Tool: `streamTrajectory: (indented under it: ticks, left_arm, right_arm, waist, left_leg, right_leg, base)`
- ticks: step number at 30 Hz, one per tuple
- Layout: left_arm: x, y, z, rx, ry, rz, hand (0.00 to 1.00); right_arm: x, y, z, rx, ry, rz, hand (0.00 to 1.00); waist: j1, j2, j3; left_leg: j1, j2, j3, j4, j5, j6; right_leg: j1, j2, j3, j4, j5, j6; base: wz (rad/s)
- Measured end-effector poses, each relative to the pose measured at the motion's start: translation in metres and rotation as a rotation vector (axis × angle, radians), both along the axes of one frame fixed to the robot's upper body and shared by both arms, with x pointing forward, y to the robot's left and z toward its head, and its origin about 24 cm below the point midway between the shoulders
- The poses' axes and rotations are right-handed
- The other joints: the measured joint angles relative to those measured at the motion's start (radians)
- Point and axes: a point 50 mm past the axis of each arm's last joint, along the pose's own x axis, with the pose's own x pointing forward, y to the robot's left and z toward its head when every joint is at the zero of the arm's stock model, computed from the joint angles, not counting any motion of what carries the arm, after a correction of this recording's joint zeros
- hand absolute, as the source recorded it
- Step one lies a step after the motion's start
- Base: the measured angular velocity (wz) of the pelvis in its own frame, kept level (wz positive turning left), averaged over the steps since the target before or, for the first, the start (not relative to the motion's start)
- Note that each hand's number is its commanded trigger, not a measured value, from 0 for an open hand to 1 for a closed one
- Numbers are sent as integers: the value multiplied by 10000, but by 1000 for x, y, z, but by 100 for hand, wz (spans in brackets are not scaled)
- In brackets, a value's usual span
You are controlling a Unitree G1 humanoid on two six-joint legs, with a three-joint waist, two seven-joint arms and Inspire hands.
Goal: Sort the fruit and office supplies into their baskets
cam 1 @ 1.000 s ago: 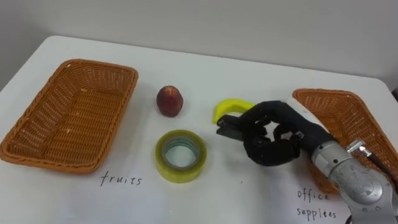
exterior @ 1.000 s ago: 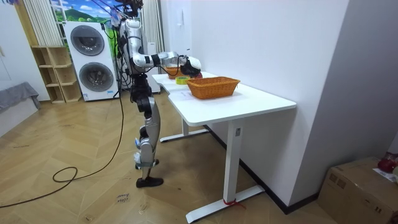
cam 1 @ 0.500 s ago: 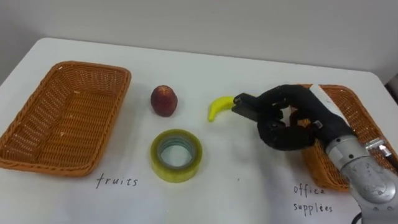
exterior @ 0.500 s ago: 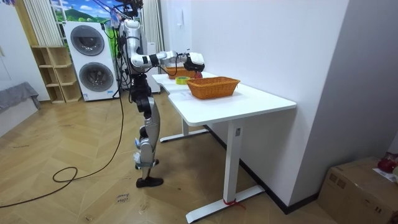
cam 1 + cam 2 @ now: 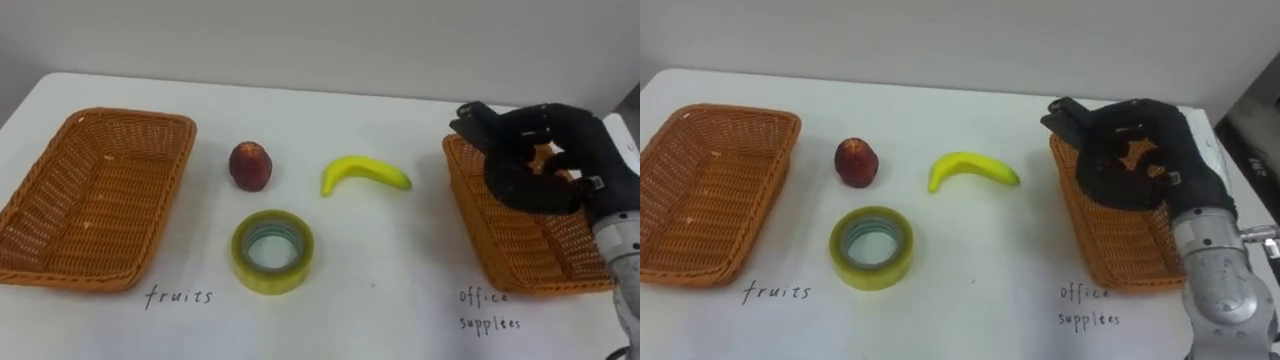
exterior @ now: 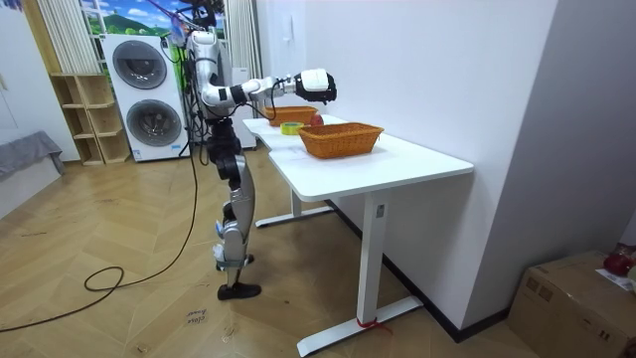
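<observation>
My right hand (image 5: 545, 165) hovers above the left part of the office supplies basket (image 5: 480, 225) at the table's right. Its dark fingers are curled round a small black object (image 5: 470, 122) that sticks out to the upper left, over the basket's rim. A yellow banana (image 5: 365, 173) lies on the table left of that basket. A red peach (image 5: 250, 165) lies further left, with a yellow tape roll (image 5: 272, 250) in front of it. The wicker fruits basket (image 5: 130, 118) stands at the far left, with nothing in it. In the room view the right hand (image 6: 316, 85) is raised over the table.
Handwritten labels on the white table (image 5: 380, 290) mark "fruits" before the left basket and "office supplies" before the right one. In the room view I stand at the table's far end, with washing machines (image 6: 149, 99) behind me and a wall along the table's far side.
My right hand has lifted from beside the banana and moved right, carrying the black object over the office supplies basket. The banana now lies uncovered. The eye view has shifted a little.
</observation>
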Motion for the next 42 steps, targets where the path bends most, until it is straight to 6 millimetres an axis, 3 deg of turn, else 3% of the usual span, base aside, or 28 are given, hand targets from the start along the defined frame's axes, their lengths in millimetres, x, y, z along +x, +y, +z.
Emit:
streamTrajectory:
  ticks: [10, 18, 26, 42]
  left_arm:
    - [-1, 5, 1, -84, 23, 0, 0]
    - [5, 6, 2, -77, -176, -55, 0]
    - [7, 7, 3, -55, -284, -73, 0]
    - [5, 8, 3, -121, -287, 98, 0]
  right_arm:
    - [-8, -32, 4, -71, -719, -1978, 100]
    - [-14, -38, -3, -47, -737, -2672, 100]
    - [-19, -42, -14, -65, -306, -2858, 100]
    - [-23, -45, -23, 44, 115, -2935, 100]
  waist:
    - [-393, -198, 3]
    - [-424, -167, 14]
    - [-434, -95, -25]
    - [-369, -89, -21]
  left_leg:
    - [-58, -12, 0, 60, -1, 1]
    - [-23, 10, 136, 38, -3, 0]
    - [-7, 16, 153, 22, -3, 0]
    - [-11, 21, 157, -15, -3, 0]
  right_leg:
    - [-25, -8, 16, -27, -6, 8]
    - [-95, 21, 247, -6, -5, 7]
    - [-117, 28, 248, 31, -3, 4]
    - [-153, 32, 237, 37, -3, 4]
  base:
    - [0]
    - [-5]
    - [0]
    - [0]
